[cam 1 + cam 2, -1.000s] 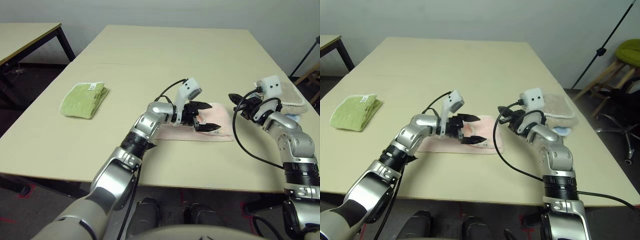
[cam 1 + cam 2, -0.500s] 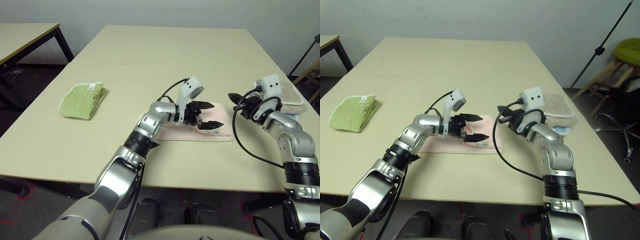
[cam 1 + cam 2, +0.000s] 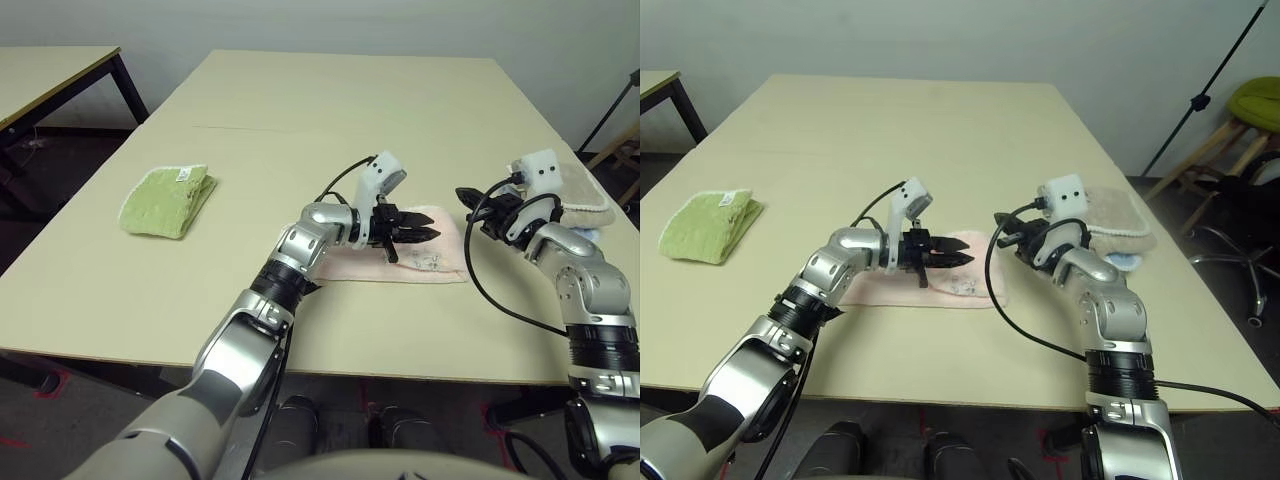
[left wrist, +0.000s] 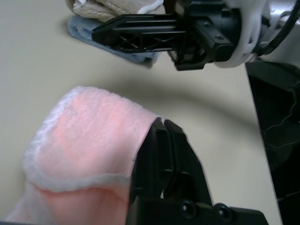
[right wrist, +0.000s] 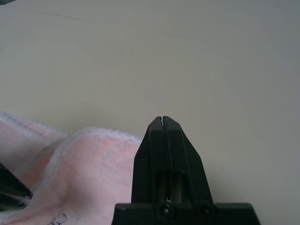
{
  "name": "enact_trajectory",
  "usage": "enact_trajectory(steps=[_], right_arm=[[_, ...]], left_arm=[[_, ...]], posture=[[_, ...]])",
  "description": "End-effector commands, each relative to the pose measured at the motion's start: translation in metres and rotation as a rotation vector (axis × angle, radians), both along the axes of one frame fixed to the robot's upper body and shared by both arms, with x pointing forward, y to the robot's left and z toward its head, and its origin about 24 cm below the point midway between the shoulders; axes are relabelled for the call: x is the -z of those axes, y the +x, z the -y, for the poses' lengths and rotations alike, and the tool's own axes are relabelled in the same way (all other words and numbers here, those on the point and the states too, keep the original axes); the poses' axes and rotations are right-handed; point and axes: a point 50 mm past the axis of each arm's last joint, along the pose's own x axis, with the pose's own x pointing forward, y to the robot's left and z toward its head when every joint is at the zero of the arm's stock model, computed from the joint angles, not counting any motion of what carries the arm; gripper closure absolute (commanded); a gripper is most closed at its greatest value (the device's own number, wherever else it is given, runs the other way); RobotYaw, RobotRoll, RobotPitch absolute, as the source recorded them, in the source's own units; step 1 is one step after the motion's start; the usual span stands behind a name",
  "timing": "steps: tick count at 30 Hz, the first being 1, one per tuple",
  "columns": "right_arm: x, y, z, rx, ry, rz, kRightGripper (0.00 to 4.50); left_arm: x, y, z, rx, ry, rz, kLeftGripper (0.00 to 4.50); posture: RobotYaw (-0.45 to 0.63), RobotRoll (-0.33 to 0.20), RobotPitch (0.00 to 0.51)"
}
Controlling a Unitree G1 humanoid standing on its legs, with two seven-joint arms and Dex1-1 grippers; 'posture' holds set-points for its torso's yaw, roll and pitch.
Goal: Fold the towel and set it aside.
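The large beige rectangular table (image 3: 330, 110) is seen across the middle of the head views. The pale pink terry-cloth towel with white corded edging (image 3: 440, 262) lies flat on it, right of centre and toward the near edge, as a compact rectangle. It is judged to be already folded at least once; the layer count cannot be told. The setting-aside step is judged not yet done, since the towel lies in front of the robot between the two arms.

The towel's long axis runs left to right across the frame, roughly parallel to the near table edge. Its rounded, edged end points toward the right of the frame, at the right arm.

A folded green towel (image 3: 168, 200) lies at the left of the frame, well apart. A beige folded cloth (image 3: 585, 200) on a blue one is seen at the right edge.

The left gripper (image 3: 425, 236) is positioned over the pink towel's far right portion, its two black fingers brought together. Whether cloth is pinched between them cannot be told; in the left wrist view the tips (image 4: 161, 123) meet beside the towel's edge. The right gripper (image 3: 468, 195) is held level, just right of the towel, fingers fully together and holding nothing.
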Motion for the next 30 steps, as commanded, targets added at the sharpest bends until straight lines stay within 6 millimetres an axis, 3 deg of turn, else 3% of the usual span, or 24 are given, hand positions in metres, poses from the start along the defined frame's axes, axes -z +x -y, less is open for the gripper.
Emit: enact_trajectory(steps=[1,9,17,30], right_arm=[[0.010,0.000,-0.010,-0.039,-0.007,-0.036,4.50],[0.047,-0.004,-0.025,-0.066,-0.023,-0.166,4.50],[0.079,-0.011,-0.021,-0.052,-0.079,-0.272,4.50],[0.076,-0.007,-0.026,-0.120,-0.115,-0.255,4.50]], left_arm=[[0.014,0.002,0.002,-0.017,0.093,0.033,4.42],[0.045,-0.001,-0.016,-0.071,0.204,-0.029,4.42],[0.057,-0.008,-0.041,-0.118,0.227,-0.092,4.42],[0.051,-0.015,-0.073,-0.180,0.230,-0.118,4.42]], posture=[[0.07,0.000,0.047],[0.08,0.000,0.050],[0.10,0.000,0.041],[0.12,0.000,0.036]])
